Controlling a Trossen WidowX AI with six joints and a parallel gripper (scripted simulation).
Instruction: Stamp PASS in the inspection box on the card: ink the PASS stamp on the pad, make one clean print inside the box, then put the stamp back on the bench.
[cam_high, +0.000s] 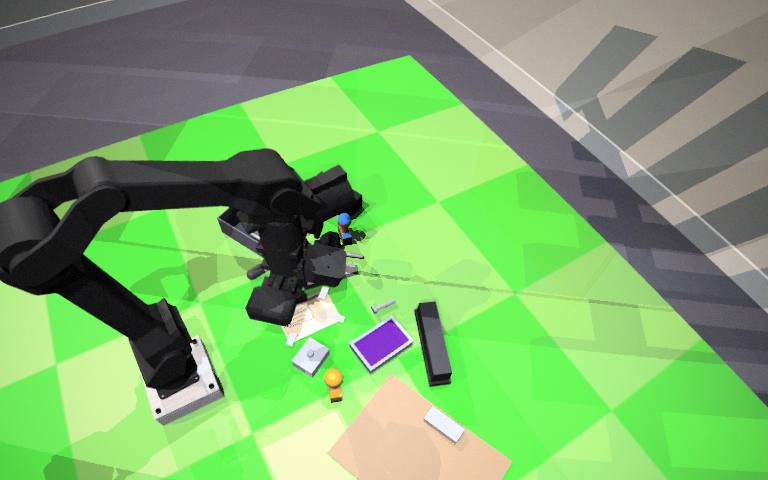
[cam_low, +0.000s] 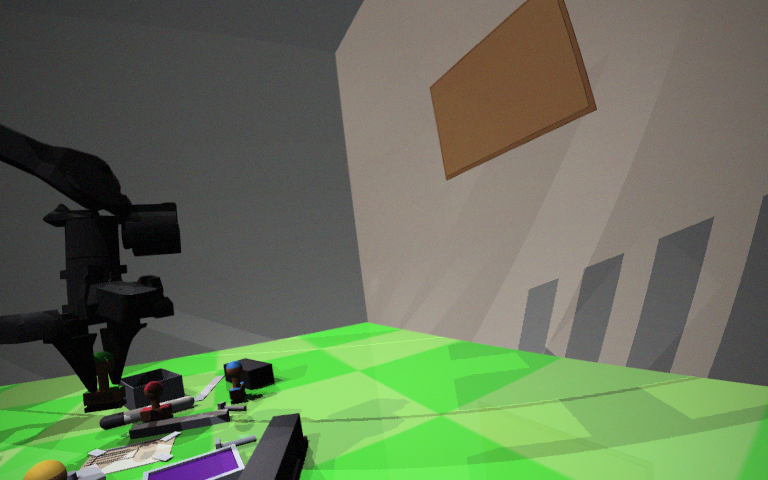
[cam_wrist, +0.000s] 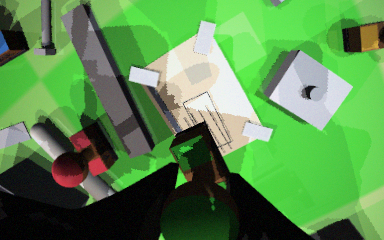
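My gripper (cam_low: 103, 367) is shut on the green-knobbed stamp (cam_low: 104, 390) and holds it upright by the stem. In the wrist view the stamp (cam_wrist: 200, 165) hangs over the near edge of the taped card (cam_wrist: 205, 100). It partly covers the outlined inspection box (cam_wrist: 207, 117), which shows some dark lines inside. The card (cam_high: 311, 319) lies just below my wrist in the top view. The purple ink pad (cam_high: 380, 342) lies to the right of the card. I cannot tell exactly how high the stamp's base is above the card.
A red-knobbed stamp (cam_wrist: 70, 170) and a long grey bar (cam_wrist: 107, 80) lie behind the card. A grey block with a small knob, an orange stamp (cam_high: 333, 382), a blue stamp (cam_high: 343, 226), a long black bar (cam_high: 433, 342), a screw (cam_high: 382, 306) and a cardboard sheet (cam_high: 419, 438) lie around.
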